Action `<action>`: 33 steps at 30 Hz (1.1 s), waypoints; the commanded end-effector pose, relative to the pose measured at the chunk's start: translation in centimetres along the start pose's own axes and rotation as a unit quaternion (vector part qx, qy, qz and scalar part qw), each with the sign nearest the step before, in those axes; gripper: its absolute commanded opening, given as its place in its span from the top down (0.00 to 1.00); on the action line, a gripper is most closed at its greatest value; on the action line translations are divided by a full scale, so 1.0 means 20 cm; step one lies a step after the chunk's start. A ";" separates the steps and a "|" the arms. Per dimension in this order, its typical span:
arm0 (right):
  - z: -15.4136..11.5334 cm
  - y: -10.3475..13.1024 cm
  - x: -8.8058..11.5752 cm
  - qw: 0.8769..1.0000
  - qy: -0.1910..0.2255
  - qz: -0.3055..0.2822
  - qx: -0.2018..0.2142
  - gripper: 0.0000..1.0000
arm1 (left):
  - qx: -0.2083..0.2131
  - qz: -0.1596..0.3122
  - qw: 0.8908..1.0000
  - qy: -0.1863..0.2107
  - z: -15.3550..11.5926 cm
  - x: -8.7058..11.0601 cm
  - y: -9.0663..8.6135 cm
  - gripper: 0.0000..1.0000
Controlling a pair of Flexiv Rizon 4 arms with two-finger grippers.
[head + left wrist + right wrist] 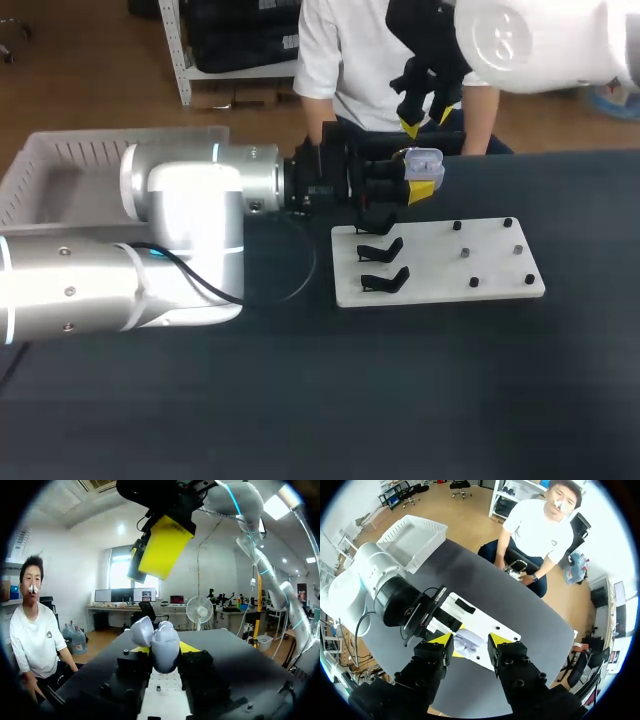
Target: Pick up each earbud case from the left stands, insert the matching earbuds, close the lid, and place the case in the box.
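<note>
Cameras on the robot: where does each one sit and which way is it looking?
Head view: above and behind the robot, looking down on the table; shows both arms, left gripper shut on the earbud case.
Left wrist view: on the left wrist, looking along its fingers across the table; shows its own gripper, the right gripper overhead.
Right wrist view: on the right wrist, looking down; shows its own open fingers and the left arm.
All three share the case.
</note>
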State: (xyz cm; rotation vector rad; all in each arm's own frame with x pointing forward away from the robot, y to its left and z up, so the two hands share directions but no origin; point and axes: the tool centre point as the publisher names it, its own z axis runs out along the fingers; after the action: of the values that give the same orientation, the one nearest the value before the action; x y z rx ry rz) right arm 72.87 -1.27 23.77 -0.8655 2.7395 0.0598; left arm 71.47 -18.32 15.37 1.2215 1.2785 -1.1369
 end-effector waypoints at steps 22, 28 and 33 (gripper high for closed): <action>0.26 -0.14 0.01 0.997 0.029 0.059 -0.035 0.55 | -0.001 0.001 1.000 -0.002 0.00 0.00 0.00 1.00; 0.24 -0.12 0.06 0.997 0.028 0.067 -0.038 0.55 | -0.001 0.001 1.000 -0.002 0.00 0.00 0.00 1.00; 0.22 -0.09 0.08 0.996 0.024 0.072 -0.041 0.55 | -0.001 0.001 1.000 -0.002 0.00 0.00 0.00 1.00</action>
State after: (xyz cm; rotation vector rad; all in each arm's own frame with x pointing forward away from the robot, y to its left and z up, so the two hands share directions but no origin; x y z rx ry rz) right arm 74.62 -2.93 19.11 -0.7069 2.8759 0.1825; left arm 71.44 -18.32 15.36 1.2218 1.2786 -1.1372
